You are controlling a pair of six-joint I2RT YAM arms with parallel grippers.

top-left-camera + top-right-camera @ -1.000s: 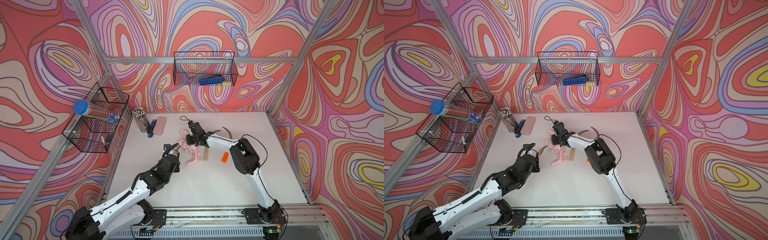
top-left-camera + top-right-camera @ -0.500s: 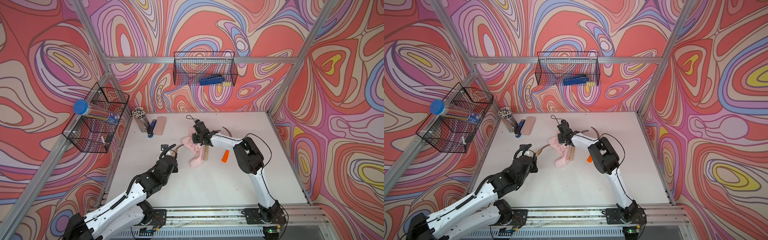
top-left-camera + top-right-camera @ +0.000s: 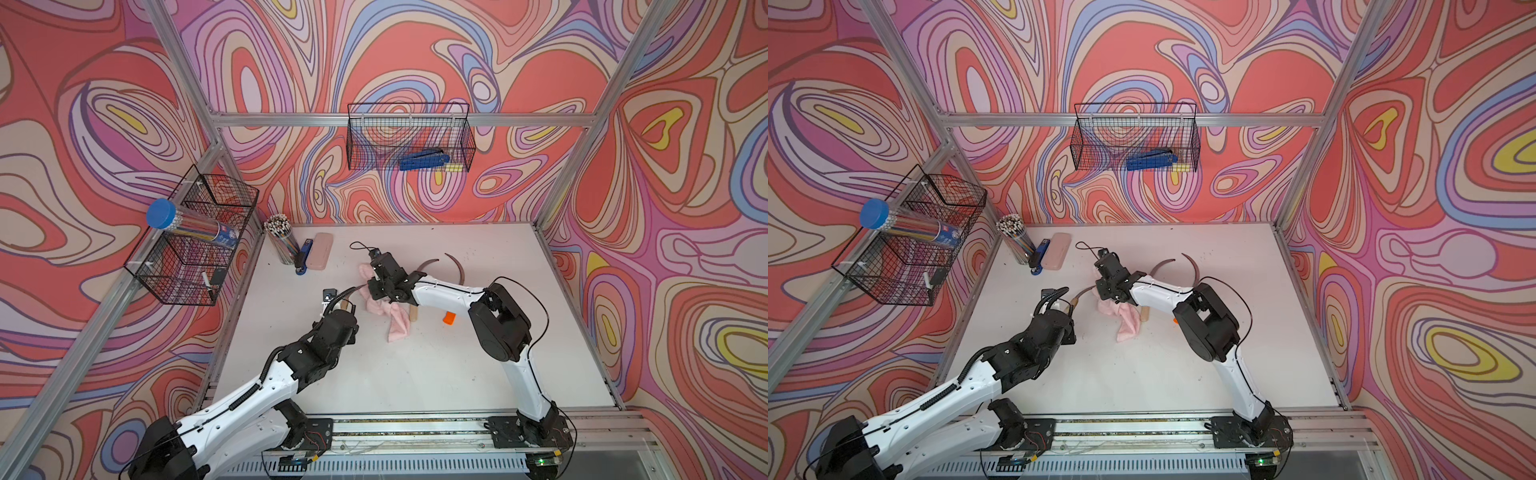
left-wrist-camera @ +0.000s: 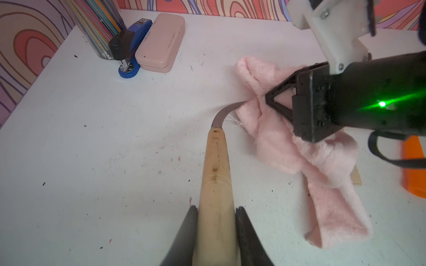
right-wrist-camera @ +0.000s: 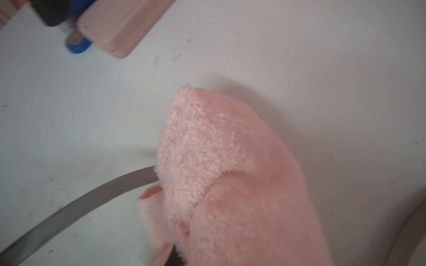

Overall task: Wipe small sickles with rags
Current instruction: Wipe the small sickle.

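My left gripper [image 4: 216, 208] is shut on the pale wooden handle [image 4: 215, 175] of a small sickle. Its dark blade [image 4: 224, 112] curves away into the pink rag [image 4: 288, 147]. My right gripper [image 3: 372, 286] is shut on the rag, bunching it round the blade [image 5: 80, 202]; the rag [image 5: 219, 161] hides its fingers in the right wrist view. In both top views the rag's loose end [image 3: 397, 328] [image 3: 1127, 326] trails on the table. Two more sickles lie behind the right arm: blades [image 3: 428, 264] [image 3: 457, 268], a wooden handle [image 3: 413, 313], an orange handle [image 3: 449, 318].
At the back left stand a pencil cup [image 3: 282, 245], a blue stapler [image 3: 303, 259] and a rigid pink case [image 3: 319, 251]. Wire baskets hang on the left wall [image 3: 191, 232] and the back wall [image 3: 409, 137]. The white table [image 3: 415, 374] carries small dark specks.
The right gripper has shifted the rag along the blade, ending a little nearer the handle. The rag's loose end has shifted toward the front and a little right. The left gripper with the sickle has edged slightly left.
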